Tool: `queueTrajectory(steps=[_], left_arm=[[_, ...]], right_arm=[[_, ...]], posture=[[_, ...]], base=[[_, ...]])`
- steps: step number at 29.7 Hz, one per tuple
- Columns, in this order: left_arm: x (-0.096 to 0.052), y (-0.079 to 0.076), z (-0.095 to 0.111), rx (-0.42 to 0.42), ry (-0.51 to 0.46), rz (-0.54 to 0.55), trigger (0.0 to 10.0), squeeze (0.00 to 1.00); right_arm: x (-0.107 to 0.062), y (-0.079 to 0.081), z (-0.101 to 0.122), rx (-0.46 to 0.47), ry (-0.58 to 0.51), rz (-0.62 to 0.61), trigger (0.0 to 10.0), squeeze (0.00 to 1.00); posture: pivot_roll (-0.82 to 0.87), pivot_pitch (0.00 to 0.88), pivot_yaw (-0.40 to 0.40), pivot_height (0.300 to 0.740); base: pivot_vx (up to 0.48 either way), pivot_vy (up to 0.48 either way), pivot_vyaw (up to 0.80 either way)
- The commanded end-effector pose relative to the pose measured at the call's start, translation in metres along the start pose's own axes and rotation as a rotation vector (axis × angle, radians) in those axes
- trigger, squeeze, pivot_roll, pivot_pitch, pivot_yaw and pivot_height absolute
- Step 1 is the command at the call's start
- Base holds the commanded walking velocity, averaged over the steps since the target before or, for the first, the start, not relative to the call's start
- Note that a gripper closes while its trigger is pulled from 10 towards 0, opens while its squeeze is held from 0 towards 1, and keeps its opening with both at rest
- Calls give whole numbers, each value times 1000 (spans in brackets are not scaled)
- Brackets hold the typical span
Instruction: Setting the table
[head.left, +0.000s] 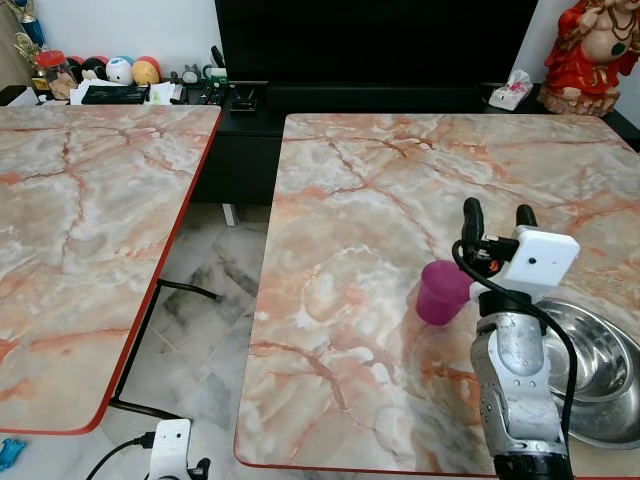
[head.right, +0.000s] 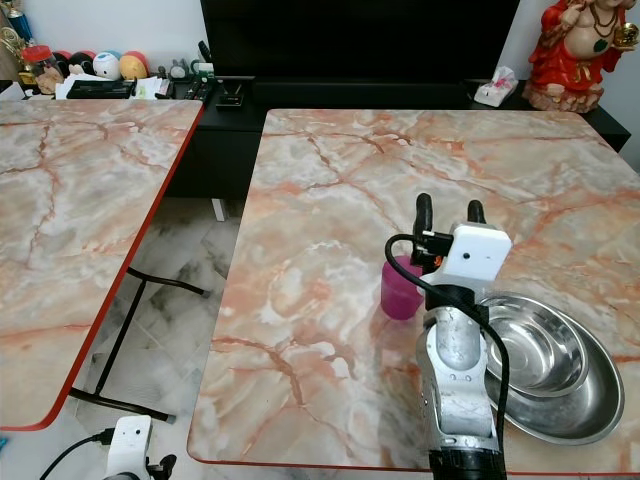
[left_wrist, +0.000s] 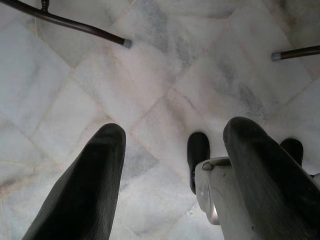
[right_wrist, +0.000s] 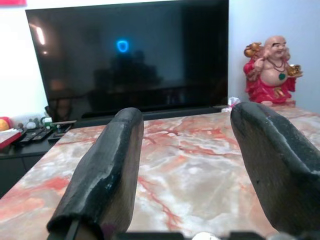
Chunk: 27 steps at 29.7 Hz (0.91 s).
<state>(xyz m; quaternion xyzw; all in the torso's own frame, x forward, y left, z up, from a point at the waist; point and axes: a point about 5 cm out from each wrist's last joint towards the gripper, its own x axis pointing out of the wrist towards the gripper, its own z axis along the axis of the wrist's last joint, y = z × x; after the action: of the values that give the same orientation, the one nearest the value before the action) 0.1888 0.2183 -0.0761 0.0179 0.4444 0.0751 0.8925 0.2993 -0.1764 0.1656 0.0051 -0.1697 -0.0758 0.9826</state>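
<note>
Purple plastic cup (head.left: 442, 291) is seen in the left eye view upright on the marble-patterned table (head.left: 380, 180), at about nine o'clock from the raised right gripper (head.left: 497, 218) and just beside its wrist; two nested shiny steel bowls (head.left: 590, 370) lie at four o'clock from the cup, near the table's edge. In the right eye view the same layout is given, with the cup apart from the black fingers, which stand parted above it. In the left wrist view the left gripper (left_wrist: 175, 165) is shown with fingers spread, hanging idle over pale marble floor tiles (left_wrist: 150, 85). In the right wrist view, nothing is held between the separated fingers; a black television screen (right_wrist: 130, 60) and a red figurine (right_wrist: 270, 67) are faced. The cup is judged set down; a reach for the bowls is probably called for next.
</note>
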Motion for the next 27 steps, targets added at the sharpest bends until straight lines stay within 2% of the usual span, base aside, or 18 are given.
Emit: queueTrajectory(steps=[1,8,16,27], left_arm=[[-1,1,-9,1,33,11,10000,0],[-2,1,-10,-4,38,10,10000,0],[-2,1,-11,-8,40,10,10000,0],[-1,1,-7,-1,36,11,10000,0]], right_arm=[[3,1,2,4,-16,3,10000,0],[7,6,8,13,-54,38,10000,0],[7,12,9,-28,-65,89,10000,0],[8,18,12,-33,-78,123,10000,0]], posture=[[-33,0,-5,740],[-32,0,-4,740],[-23,0,-1,740],[-18,0,3,740]], base=[[0,285,0],[0,306,0],[0,345,0],[0,343,800]])
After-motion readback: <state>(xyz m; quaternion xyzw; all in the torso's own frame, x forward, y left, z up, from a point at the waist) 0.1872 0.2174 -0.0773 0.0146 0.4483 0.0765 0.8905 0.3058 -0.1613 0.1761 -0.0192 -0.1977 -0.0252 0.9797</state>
